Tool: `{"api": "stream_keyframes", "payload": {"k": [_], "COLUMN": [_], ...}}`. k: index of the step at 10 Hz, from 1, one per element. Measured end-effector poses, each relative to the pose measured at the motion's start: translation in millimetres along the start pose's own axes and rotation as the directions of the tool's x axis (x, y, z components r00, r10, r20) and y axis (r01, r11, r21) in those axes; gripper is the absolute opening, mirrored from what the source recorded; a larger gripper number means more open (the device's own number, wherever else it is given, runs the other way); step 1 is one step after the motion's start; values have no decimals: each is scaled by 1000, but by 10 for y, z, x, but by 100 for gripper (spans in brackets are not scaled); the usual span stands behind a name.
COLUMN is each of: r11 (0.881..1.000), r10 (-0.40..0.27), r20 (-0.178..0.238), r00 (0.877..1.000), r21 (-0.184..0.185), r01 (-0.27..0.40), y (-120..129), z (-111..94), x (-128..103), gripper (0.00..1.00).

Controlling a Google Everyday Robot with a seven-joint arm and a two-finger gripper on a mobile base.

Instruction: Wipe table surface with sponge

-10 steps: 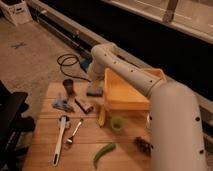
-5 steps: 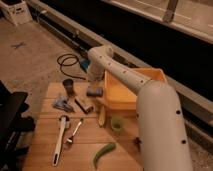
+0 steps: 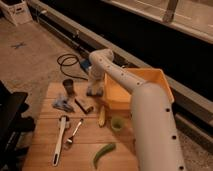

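While the jaws of the gripper [image 3: 94, 88] stand spread and point straight down in the upper middle of the frame, the sponge [image 3: 95, 93] lies right beneath them at the far edge of the desk [image 3: 90, 136], just left of the yellow tub [image 3: 114, 96]. Whether the jaws touch it I cannot tell. Judging by that, the task is at its start: the jaws are at the sponge but show no clear grip on it, and all the wiping is left to do.

The sponge is a small dark-blue block, soft-looking and matte. The desk is flat, light-brown wood in wide planks with plain seams. The tub is a rigid, smooth rectangular bin with flaring walls.

Left of the jaws stands a dark, squat cup [image 3: 68, 86], and below it lies a crumpled pale blue-grey rag [image 3: 62, 103]. Lower still, a shiny metal spoon [image 3: 74, 134], a long white-handled utensil [image 3: 60, 141] and a curved green pod [image 3: 103, 149] lie on the planks, but much bare wood lies free between them for a stroke. The arm [image 3: 150, 115] is a smooth, rounded white shell.
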Motion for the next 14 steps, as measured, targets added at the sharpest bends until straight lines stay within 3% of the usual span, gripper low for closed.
{"api": "stream_keyframes", "payload": {"k": [9, 14], "r11": [998, 994], "r10": [64, 107], "r20": [-69, -56], "r00": [996, 993], "r21": [9, -12], "r01": [-64, -108], "y": [-60, -56], "z": [188, 365], "x": [297, 434], "gripper": [65, 65]}}
